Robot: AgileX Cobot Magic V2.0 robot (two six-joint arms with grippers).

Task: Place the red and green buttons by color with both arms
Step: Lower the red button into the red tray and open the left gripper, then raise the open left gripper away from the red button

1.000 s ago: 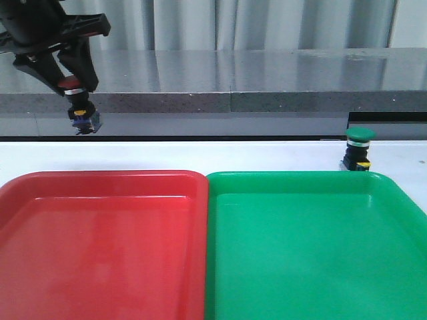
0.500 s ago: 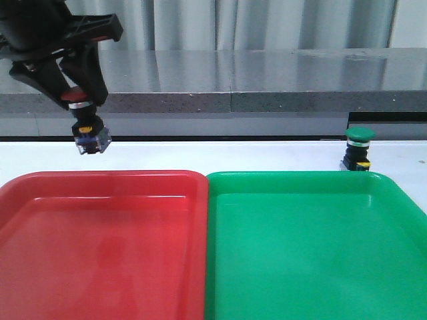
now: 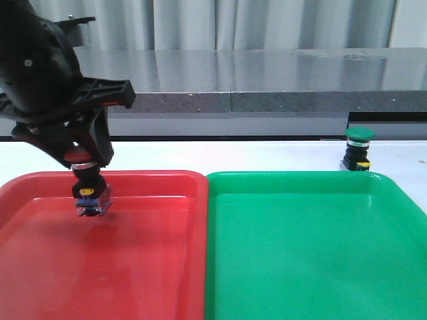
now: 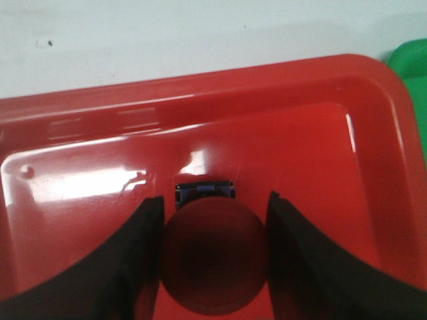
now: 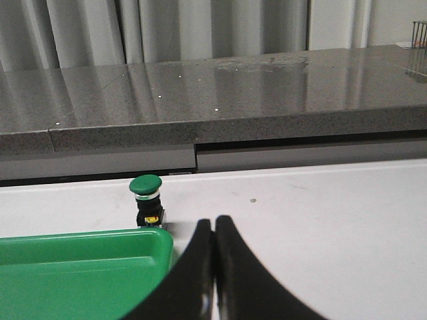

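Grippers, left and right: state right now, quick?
Left gripper: shut on the red button, over the red tray.
Right gripper: shut, empty; green button on the table.

green button (image 5: 146, 198) upright beside green tray (image 5: 80, 273); right gripper (image 5: 214, 267) fingers together.

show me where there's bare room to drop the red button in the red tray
Nearly all of the red tray floor is bare, from under the held red button forward to the near edge and across to the green tray wall. The only crowded spot is the far left corner, where the left gripper hangs.
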